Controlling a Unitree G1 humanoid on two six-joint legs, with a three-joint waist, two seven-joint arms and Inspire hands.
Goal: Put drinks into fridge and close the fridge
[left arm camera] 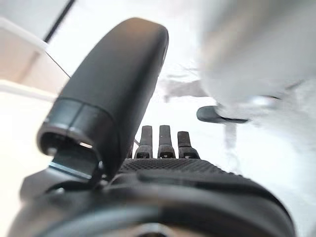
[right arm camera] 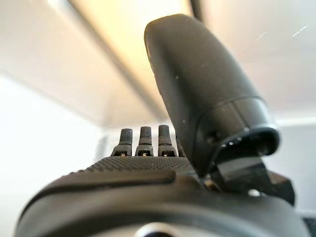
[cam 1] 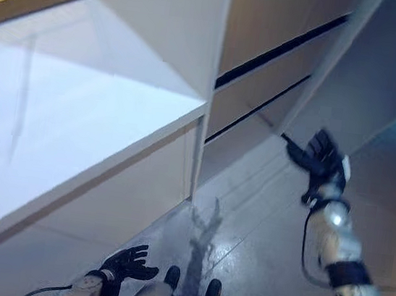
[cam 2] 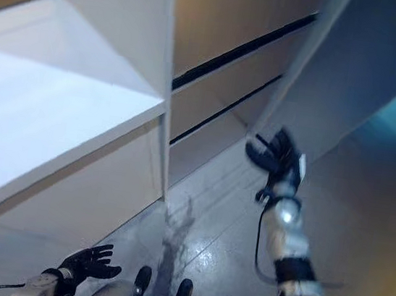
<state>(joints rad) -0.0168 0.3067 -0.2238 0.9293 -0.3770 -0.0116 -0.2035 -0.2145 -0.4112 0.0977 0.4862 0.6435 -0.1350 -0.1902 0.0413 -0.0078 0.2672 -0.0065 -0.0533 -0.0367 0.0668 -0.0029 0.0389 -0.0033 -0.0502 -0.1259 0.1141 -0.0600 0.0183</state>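
I see no drinks anywhere. My right hand [cam 1: 321,163] reaches, fingers spread, toward the white door [cam 1: 382,77] far right. My left hand [cam 1: 127,262] hangs low, spread, empty. Door looks not shut yet.

- white counter [cam 1: 77,125] cut off at left and top edges
- grey door panel [cam 1: 382,77] runs out of frame, top right
- no drinks visible in any view

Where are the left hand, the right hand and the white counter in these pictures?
left hand [cam 1: 127,261], left eye view, on the back of the hand.
right hand [cam 1: 322,158], left eye view, on the palm area, fingers spread.
counter [cam 1: 80,103], left eye view, on its bare white top.
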